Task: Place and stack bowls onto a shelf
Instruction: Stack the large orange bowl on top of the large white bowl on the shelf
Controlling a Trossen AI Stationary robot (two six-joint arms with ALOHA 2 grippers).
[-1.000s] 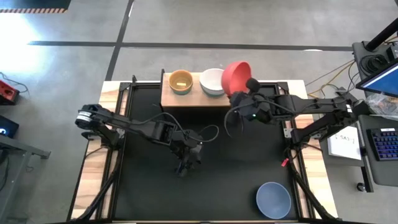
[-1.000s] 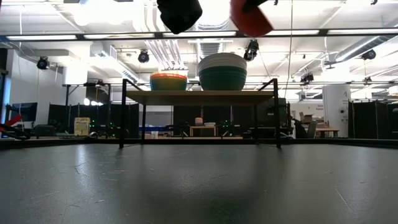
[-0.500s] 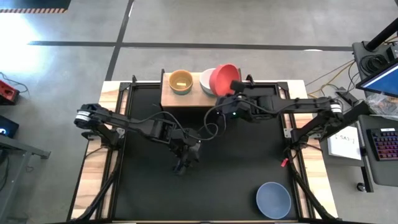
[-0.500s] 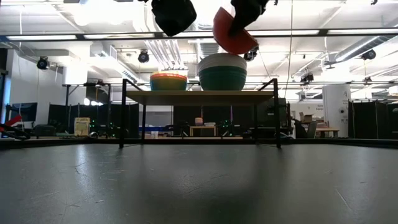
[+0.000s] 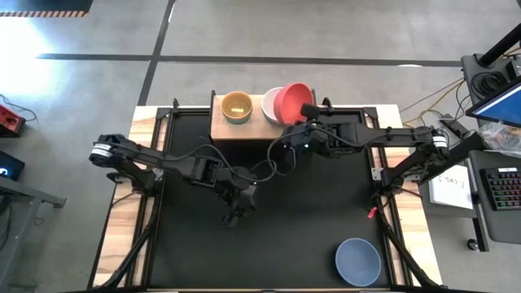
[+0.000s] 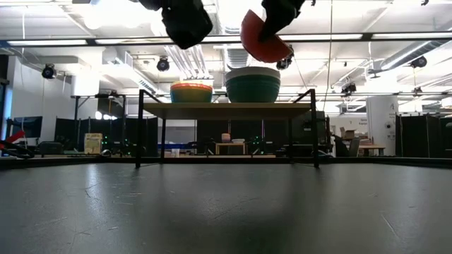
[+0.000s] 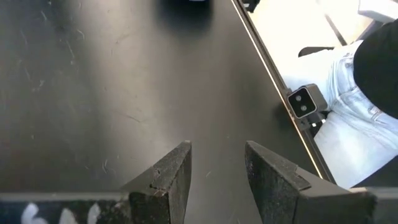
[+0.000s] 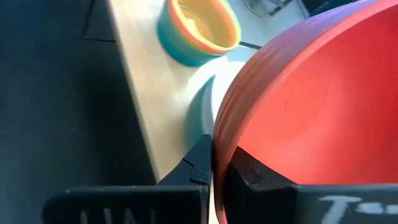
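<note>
My right gripper (image 5: 303, 122) is shut on the red bowl (image 5: 293, 103), which is tilted just above the white bowl (image 6: 252, 72). The white bowl is nested in the teal bowl (image 6: 253, 89) on the light-wood shelf (image 6: 229, 108). Left of that pair stands a stack of small bowls (image 5: 237, 107) with the yellow one on top. The periwinkle-blue bowl (image 5: 358, 260) sits on the table's near right corner. My left gripper (image 7: 217, 168) is open and empty, hovering over the middle of the table (image 5: 236, 203). My right gripper pinches the red bowl's rim (image 8: 219, 146) on its near side, with one finger (image 8: 199, 163) outside the wall and the other finger (image 8: 250, 173) inside. The fingers reach toward the far edge. The bowl is lifted clear and tilted, its underside (image 6: 261, 48) just above the white bowl.
The shelf stands at the black table's (image 5: 309, 220) far edge on dark legs (image 6: 140, 127); its right third (image 6: 300, 106) is bare. A person in jeans (image 7: 354, 124) stands by the table's edge, and a desk with a keyboard (image 5: 505, 187) lies to the right.
My right gripper carried the red bowl leftward and down, from above the shelf's right end to just over the white bowl, then held nearly still. My left gripper drifted slightly left.
</note>
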